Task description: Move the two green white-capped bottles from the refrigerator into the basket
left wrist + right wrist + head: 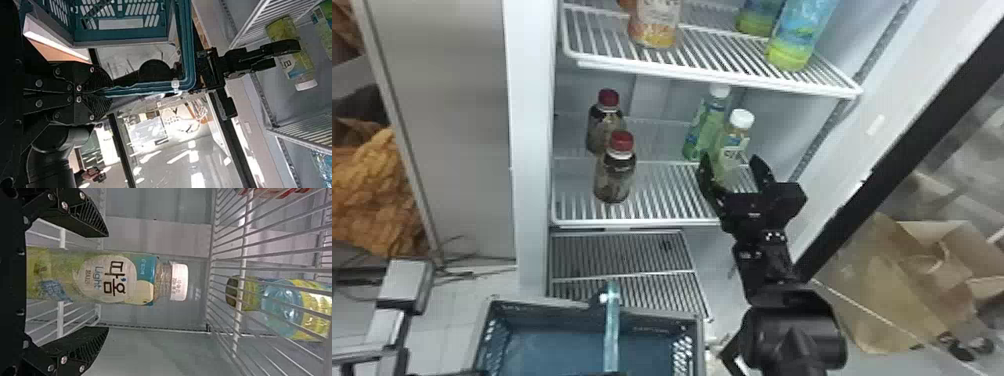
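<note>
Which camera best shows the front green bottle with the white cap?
The right wrist view: the bottle looms large, its label and white cap uncovered. The head view shows it smaller, between the fingers of the right tool; the left wrist view, partly behind that tool.

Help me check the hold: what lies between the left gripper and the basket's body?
The teal handle, pinched by the left gripper, as the left wrist view shows.

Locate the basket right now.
Head view, bottom edge, left of centre: the basket is just in front of the lowest rack, its teal handle gripped by the left hand.
</note>
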Available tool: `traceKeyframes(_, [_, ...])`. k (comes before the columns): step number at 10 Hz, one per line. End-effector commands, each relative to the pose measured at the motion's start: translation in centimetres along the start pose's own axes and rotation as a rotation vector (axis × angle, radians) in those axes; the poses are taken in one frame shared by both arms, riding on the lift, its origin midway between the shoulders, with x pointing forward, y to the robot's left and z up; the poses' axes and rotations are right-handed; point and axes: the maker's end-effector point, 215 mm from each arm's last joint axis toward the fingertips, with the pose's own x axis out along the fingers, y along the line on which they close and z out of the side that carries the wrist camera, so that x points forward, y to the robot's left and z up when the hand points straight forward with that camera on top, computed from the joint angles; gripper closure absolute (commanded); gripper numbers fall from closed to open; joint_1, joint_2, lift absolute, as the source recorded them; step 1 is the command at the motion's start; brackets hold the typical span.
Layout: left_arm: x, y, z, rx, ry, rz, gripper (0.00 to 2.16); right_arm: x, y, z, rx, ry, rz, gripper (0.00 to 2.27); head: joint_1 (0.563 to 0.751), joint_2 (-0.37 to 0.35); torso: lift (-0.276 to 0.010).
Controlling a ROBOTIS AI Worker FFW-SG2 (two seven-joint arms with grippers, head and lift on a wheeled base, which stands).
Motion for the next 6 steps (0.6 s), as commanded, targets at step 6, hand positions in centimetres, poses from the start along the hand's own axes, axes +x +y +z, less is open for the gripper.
traceKeyframes(6, [-0.1,-0.1,0.1,-0.001,-0.005,-0.003,1.16,1.5,0.8,0.3,0.048,-0.021,-0.032,0.88,0.695,-0.350,-0.263])
